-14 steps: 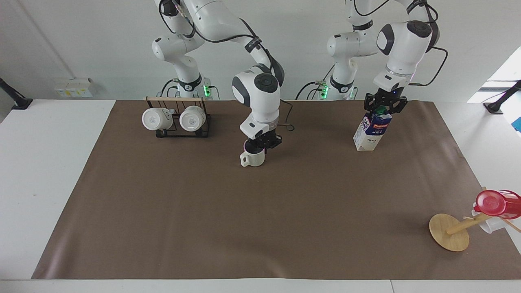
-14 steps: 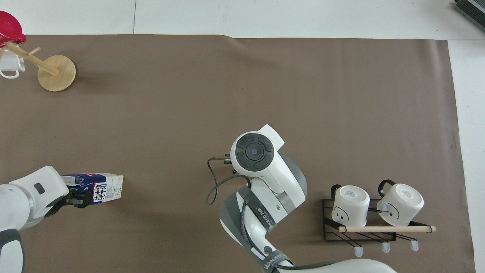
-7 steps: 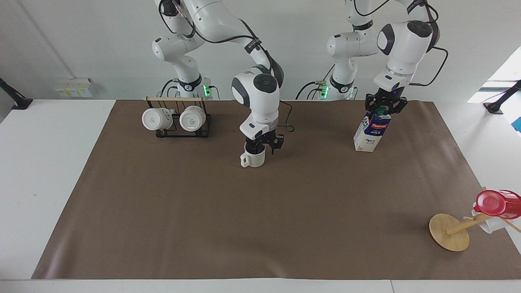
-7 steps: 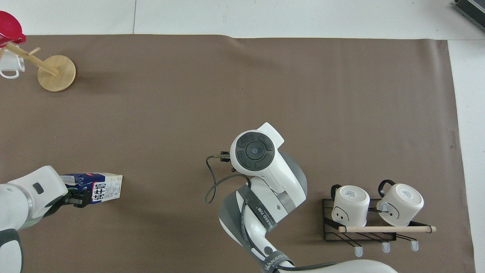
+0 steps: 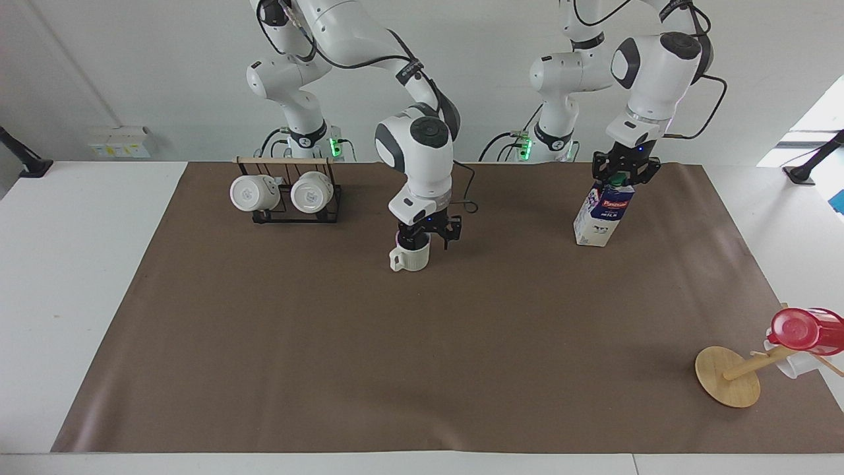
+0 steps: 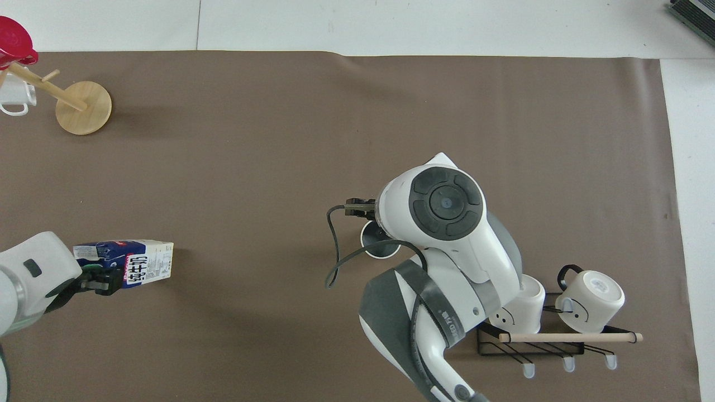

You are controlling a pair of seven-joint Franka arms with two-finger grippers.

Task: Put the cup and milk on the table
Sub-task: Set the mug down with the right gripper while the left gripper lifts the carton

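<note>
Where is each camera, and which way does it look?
Facing view: high across the table, looking at both robots; most of each arm shows, right claw open over the cup, left claw on the milk.
Overhead view: high above the robots' end, looking steeply down; only forearms and wrists show.
Both show the cup, milk and mug rack.

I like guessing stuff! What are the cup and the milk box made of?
The cup looks like ceramic: thick cream wall, matte, faintly ribbed, with a loop handle. The milk looks like printed coated cardboard: flat sides, sharp folded edges, and a green cap that is probably plastic.
</note>
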